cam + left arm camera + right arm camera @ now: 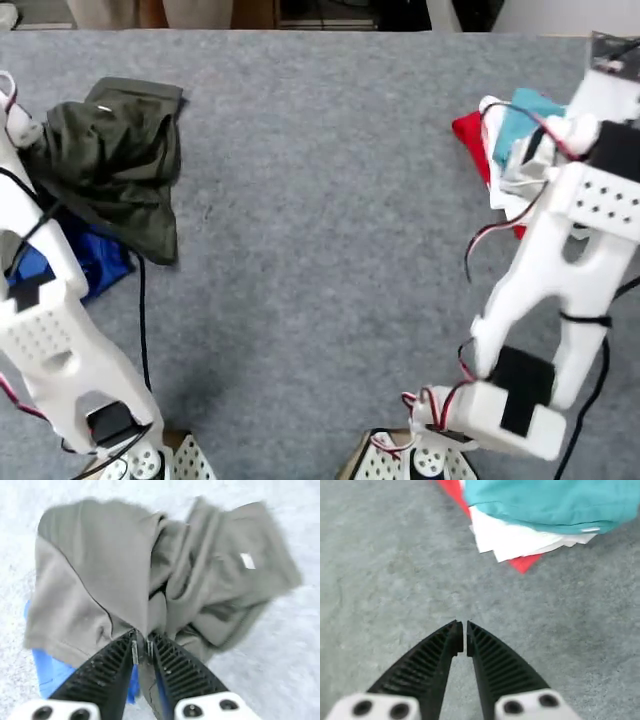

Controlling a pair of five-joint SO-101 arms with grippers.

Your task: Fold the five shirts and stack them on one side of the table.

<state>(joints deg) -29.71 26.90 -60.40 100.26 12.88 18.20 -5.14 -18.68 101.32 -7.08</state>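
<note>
Left side: olive shirt [115, 165] crumpled, draped over blue shirt [85, 262]. Right side: teal shirt [545, 500] over white shirt [520, 537] over red shirt [522, 562], flat stack.

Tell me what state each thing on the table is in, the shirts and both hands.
olive shirt: crumpled, not folded.
blue shirt: mostly covered by the olive shirt; folded or not, cannot tell.
teal shirt: folded, topmost of its pile.
white shirt: folded, under the teal shirt.
red shirt: under the white shirt, edges showing.
left hand: shut on the olive shirt.
right hand: shut, empty, above the table.
</note>
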